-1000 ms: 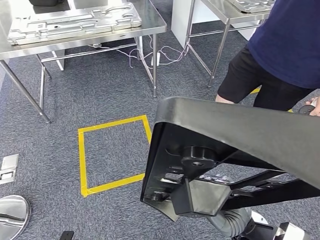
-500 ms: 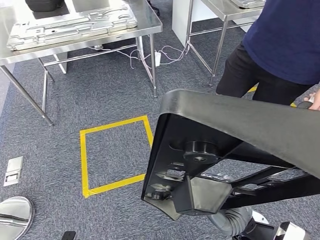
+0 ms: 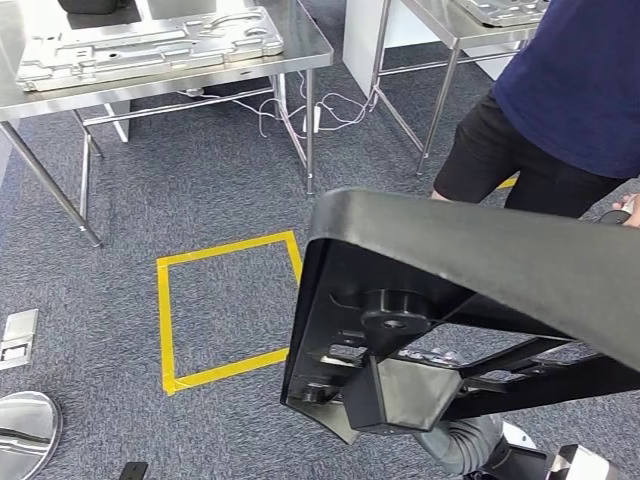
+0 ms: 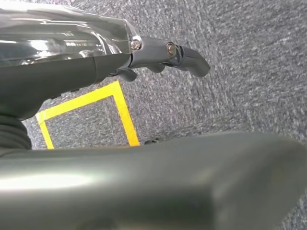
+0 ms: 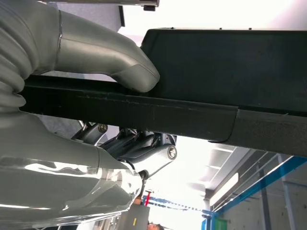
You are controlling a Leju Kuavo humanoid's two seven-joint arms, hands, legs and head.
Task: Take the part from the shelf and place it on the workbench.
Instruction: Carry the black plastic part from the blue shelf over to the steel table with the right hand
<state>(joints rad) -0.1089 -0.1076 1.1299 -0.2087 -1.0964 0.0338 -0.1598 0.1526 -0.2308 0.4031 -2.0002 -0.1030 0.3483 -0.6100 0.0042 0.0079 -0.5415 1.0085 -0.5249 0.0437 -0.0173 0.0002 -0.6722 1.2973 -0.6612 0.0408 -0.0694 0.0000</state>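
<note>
**Part held above the floor, beside the tape square**

We see the black part carried over the grey carpet, its near end just right of the yellow tape square. Our right hand grips it, thumb pressed on its upper face and fingers curled beneath a black bar. Our left hand hangs over the carpet near the square with fingers stretched out, holding nothing. Beyond the square stands a steel workbench bearing a metal panel. A person stands right of the square, just behind the part.
</note>
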